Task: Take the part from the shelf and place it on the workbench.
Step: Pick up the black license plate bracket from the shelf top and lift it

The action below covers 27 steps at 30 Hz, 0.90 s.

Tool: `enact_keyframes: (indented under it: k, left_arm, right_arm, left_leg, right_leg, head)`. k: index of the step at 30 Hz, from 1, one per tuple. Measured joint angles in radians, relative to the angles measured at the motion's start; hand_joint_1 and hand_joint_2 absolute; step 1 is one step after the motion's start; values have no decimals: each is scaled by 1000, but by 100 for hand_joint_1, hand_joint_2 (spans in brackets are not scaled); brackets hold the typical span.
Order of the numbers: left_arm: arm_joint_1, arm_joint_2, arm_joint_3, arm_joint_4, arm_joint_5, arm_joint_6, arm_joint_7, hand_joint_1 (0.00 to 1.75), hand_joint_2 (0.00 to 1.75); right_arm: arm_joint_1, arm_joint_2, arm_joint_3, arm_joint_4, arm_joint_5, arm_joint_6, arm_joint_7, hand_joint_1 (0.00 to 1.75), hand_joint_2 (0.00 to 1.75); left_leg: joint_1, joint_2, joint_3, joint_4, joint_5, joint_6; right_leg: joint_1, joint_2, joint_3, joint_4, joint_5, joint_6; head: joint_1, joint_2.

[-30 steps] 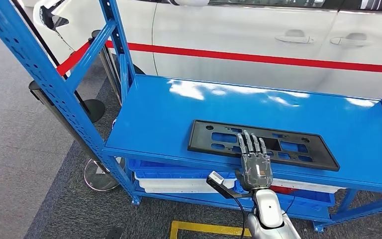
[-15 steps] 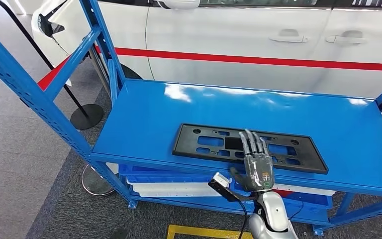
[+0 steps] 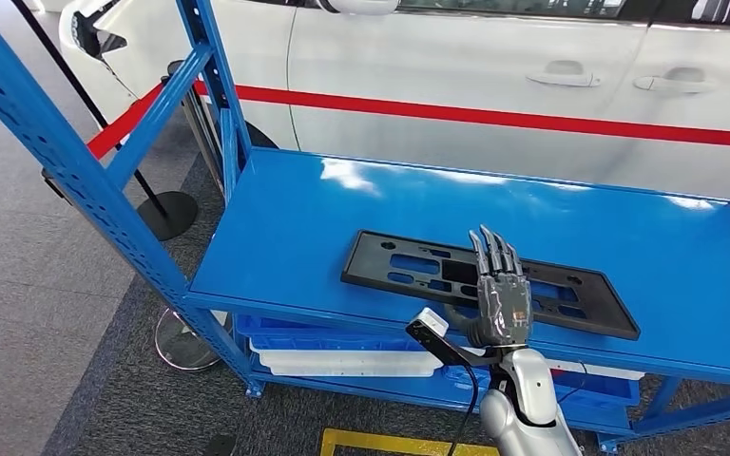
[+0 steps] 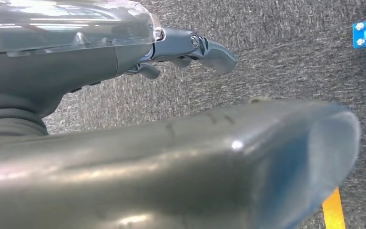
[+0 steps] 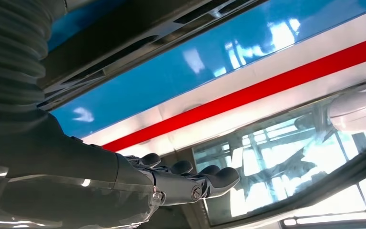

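Black part: flat plastic panel with cutouts, lying near the front edge of the blue shelf.
Right hand: hovering over the panel's middle, fingers straight and slightly spread, holding nothing; contact with the panel is hard to judge from the head view.
Right wrist view: fingers reaching out flat, panel and shelf top running alongside.
Left hand: hanging over grey carpet, fingers loosely extended, gripping nothing.
Background: white car behind a red barrier belt, standing behind the shelf.
Lower tier: blue and white bins sitting under the top.
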Motion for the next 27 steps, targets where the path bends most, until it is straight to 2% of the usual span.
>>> enact_keyframes:
  k: [1, 2, 3, 4, 6, 8, 10, 12, 13, 14, 15, 16, 17, 18, 19, 20, 23, 24, 25, 27]
  left_arm:
    - [0, 0, 1, 0, 0, 0, 0, 0, 0]
    - [0, -1, 2, 0, 1, 0, 0, 0, 0]
    - [-2, -2, 2, 0, 1, 1, -1, 0, 0]
    - [-3, -2, 3, 0, 1, 2, -1, 0, 0]
    - [-4, -3, 5, 0, 1, 4, -1, 0, 0]
    - [-4, -4, 8, 0, 1, 6, -1, 0, 0]
    - [-5, -4, 11, 0, 1, 7, -1, 0, 0]
    - [-4, -4, 13, 0, 1, 8, -1, 0, 0]
    - [-3, -4, 13, 0, 1, 8, -1, 0, 0]
    - [-1, -4, 13, 0, 1, 8, -1, 0, 0]
    - [0, -4, 13, 0, 1, 8, -1, 0, 0]
    - [0, -4, 14, 0, 1, 8, -1, 0, 0]
    - [0, -4, 14, 0, 1, 8, -1, 0, 0]
    - [-1, -4, 15, 0, 1, 9, -1, 0, 0]
    - [-2, -4, 16, 0, 1, 10, 0, 0, 0]
    - [-4, -4, 16, 0, 0, 11, 1, 0, 0]
    - [-5, -6, 19, 0, 1, 14, 3, 0, 0]
    - [-6, -8, 20, 0, 1, 16, 3, 0, 0]
    - [-7, -9, 21, 0, 2, 17, 4, 0, 0]
    - [-8, -12, 23, 0, 2, 20, 6, 0, 0]
  right_arm:
    - [-2, 0, 3, 0, 0, 1, 0, 0, 175]
    - [-6, -1, 7, 0, 0, 2, 0, 0, 175]
    - [-10, -1, 9, 1, 3, 2, 1, 0, 175]
    - [-14, -1, 13, 2, 8, 1, 3, 0, 175]
    - [-22, -2, 23, 8, 30, 0, 17, 0, 175]
    - [-32, -3, 35, 18, 58, -2, 34, 0, 175]
    - [-44, -3, 46, 30, 73, -2, 43, 0, 175]
    - [-52, -3, 55, 42, 77, -3, 47, 0, 175]
    - [-52, -3, 58, 47, 78, -3, 48, 0, 175]
    - [-53, -3, 60, 52, 79, -2, 49, 0, 175]
    - [-54, -3, 62, 56, 83, -2, 52, 0, 175]
    - [-57, -3, 64, 62, 94, -1, 60, 0, 175]
    - [-62, -3, 68, 69, 108, 0, 71, 42, 175]
    - [-69, -3, 72, 80, 132, 2, 87, 86, 175]
    - [-77, -2, 77, 94, 164, 5, 108, 130, 175]
    - [-88, -2, 82, 114, 206, 12, 134, 173, 175]
    - [-136, 1, 100, 202, 346, 47, 228, 175, 175]
    - [-155, 3, 106, 234, 373, 56, 251, 175, 175]
    - [-173, 4, 109, 267, 388, 60, 265, 175, 175]
    - [-198, 7, 114, 328, 396, 62, 278, 175, 175]
  left_leg:
    - [0, -2, 6, 0, -5, -3]
    - [-1, -3, 11, 1, -11, -8]
    - [-3, -5, 13, 2, -16, -13]
    - [-4, -6, 14, 3, -20, -18]
    - [-5, -7, 13, 1, -24, -29]
    - [-2, -6, 12, 10, -36, -40]
    - [-1, -5, -25, 92, -77, -47]
    - [-1, -4, -103, 230, -127, -50]
    - [-1, -4, -135, 279, -136, -51]
    - [-1, -4, -153, 295, -124, -50]
    - [-2, -4, -151, 271, -94, -47]
    - [-3, -4, -131, 210, -47, -42]
    - [-5, -4, -105, 140, -8, -35]
    - [-7, -4, -80, 78, 20, -28]
    - [-10, -3, -64, 37, 34, -22]
    - [-13, -3, -58, 23, 33, -19]
    - [-10, -3, -53, 8, 40, -8]
    - [-7, -3, -50, 2, 44, -4]
    - [-4, -3, -47, -4, 47, 1]
    - [-4, -3, -47, -5, 47, 4]
  right_leg:
    - [-1, 0, 31, -68, 40, -2]
    - [-1, 0, 63, -132, 69, -6]
    - [1, 1, 88, -187, 86, -10]
    - [3, 2, 102, -218, 90, -14]
    - [7, 3, 105, -229, 80, -24]
    - [5, 3, 112, -234, 76, -37]
    - [2, 1, 122, -241, 72, -50]
    - [5, -1, 129, -241, 66, -57]
    - [7, -1, 131, -240, 63, -59]
    - [9, 0, 134, -240, 60, -60]
    - [10, 1, 138, -238, 57, -60]
    - [12, 2, 143, -237, 53, -59]
    - [13, 3, 148, -237, 50, -58]
    - [15, 4, 151, -235, 47, -56]
    - [16, 4, 152, -235, 45, -52]
    - [16, 5, 152, -235, 45, -47]
    - [16, 3, 150, -233, 43, -30]
    - [15, 3, 142, -215, 30, -24]
    - [14, 2, 125, -177, 7, -19]
    - [9, 2, 63, -50, -53, -10]
  head:
    - [0, 0]
    - [0, 0]
    - [0, 0]
    - [0, 0]
    - [0, 0]
    - [0, 0]
    - [-1, 0]
    - [-1, 0]
    - [-1, 0]
    - [-1, 0]
    - [-1, 0]
    - [-1, 0]
    - [-1, 0]
    - [-1, 0]
    - [-1, 0]
    - [-1, 0]
    - [0, 0]
    - [0, 0]
    - [0, 0]
    - [0, 0]
